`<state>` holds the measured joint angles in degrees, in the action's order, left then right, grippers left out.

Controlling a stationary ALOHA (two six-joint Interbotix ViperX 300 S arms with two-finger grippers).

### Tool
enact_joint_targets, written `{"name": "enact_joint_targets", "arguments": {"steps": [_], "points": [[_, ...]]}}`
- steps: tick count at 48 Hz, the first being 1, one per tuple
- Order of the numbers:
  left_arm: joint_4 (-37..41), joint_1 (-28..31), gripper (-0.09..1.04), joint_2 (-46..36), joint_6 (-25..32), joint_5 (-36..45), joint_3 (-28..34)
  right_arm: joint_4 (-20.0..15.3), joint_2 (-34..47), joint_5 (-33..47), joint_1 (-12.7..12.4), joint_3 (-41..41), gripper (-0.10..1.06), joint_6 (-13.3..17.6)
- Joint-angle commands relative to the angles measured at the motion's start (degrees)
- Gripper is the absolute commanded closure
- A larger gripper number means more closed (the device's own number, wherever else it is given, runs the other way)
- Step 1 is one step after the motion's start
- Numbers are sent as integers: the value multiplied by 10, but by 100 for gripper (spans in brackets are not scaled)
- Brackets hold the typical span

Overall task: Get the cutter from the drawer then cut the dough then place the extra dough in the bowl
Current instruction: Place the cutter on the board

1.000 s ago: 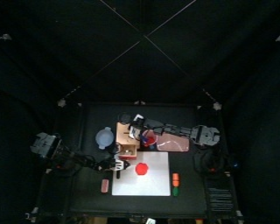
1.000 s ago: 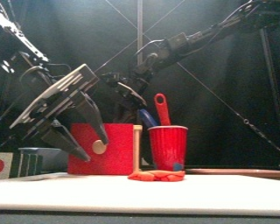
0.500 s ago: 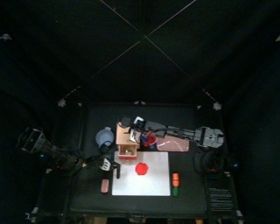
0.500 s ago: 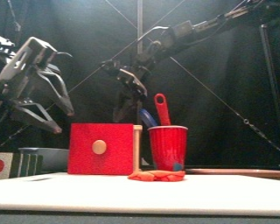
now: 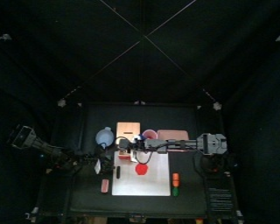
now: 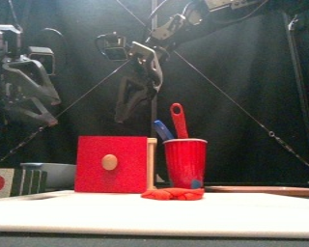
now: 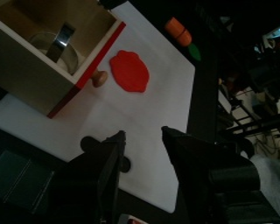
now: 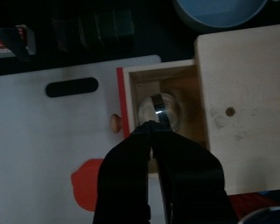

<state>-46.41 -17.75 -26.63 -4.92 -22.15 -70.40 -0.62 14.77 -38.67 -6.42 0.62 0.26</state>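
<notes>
With the drawer [image 8: 122, 92] open, the cutter [image 8: 164, 109] lay unlifted inside and the dough [image 7: 133, 70] uncut; the right gripper [image 8: 150, 129] hovered above, jaws together and empty, the left gripper [image 7: 140, 144] agape at the left.

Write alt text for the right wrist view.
The right claw, its tips together, hangs over the open drawer of a wooden box, where a round metal cutter lies. The drawer opens toward a white board with red dough on it; a blue-grey bowl sits beside the box.
</notes>
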Motion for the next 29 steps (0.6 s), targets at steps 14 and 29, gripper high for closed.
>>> {"name": "enact_joint_targets", "arguments": {"steps": [14,29], "points": [[4,9,17,-3,1,-2,7,38,-5,16,-2,-3,35,2],[4,9,17,-3,1,-2,6,44,12,16,-3,-1,35,1]]}}
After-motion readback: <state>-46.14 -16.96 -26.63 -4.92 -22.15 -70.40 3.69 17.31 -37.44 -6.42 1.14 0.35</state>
